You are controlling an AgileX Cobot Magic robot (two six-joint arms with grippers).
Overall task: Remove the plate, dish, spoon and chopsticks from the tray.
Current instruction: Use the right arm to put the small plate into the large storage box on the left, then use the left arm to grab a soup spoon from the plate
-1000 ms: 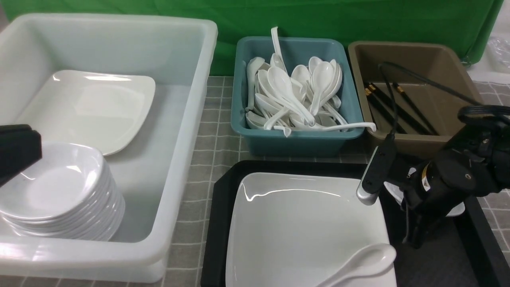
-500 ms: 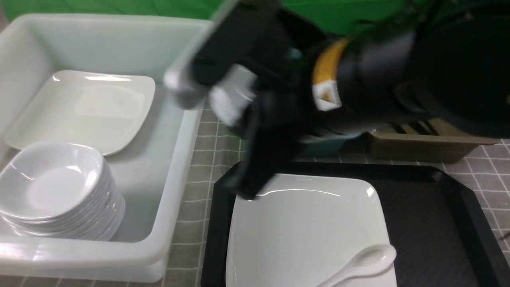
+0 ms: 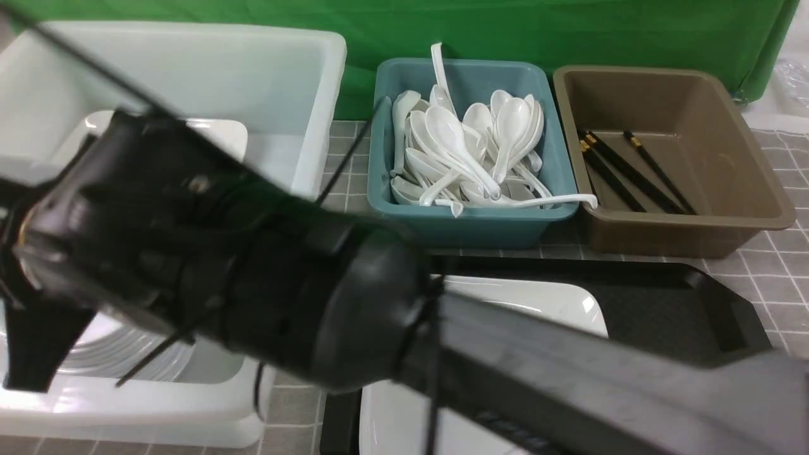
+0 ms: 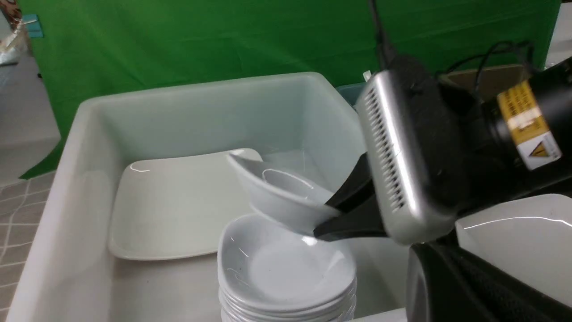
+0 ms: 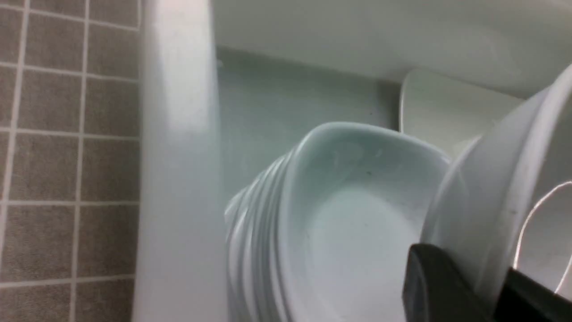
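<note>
Green cloth hung behind the desk, which wore a grey checked cover. At the left stood the white tub, and my right arm stretched across into it. My right pincer was clamped on the rim of the dish, holding it tilted just above the stack of dishes in the tub's near part. I could not tell whether dish and stack touched. Beyond the stack, the other square plate lay flat on the tub floor. My left pincer was clenched.

To the right came the blue tub, heaped with white spoons. After it came the brown tub, with the chopsticks lying on its floor. Nearer me, in front of those two tubs, sat the tray. The plate lay in the tray's left part, mostly hidden behind my arm.
</note>
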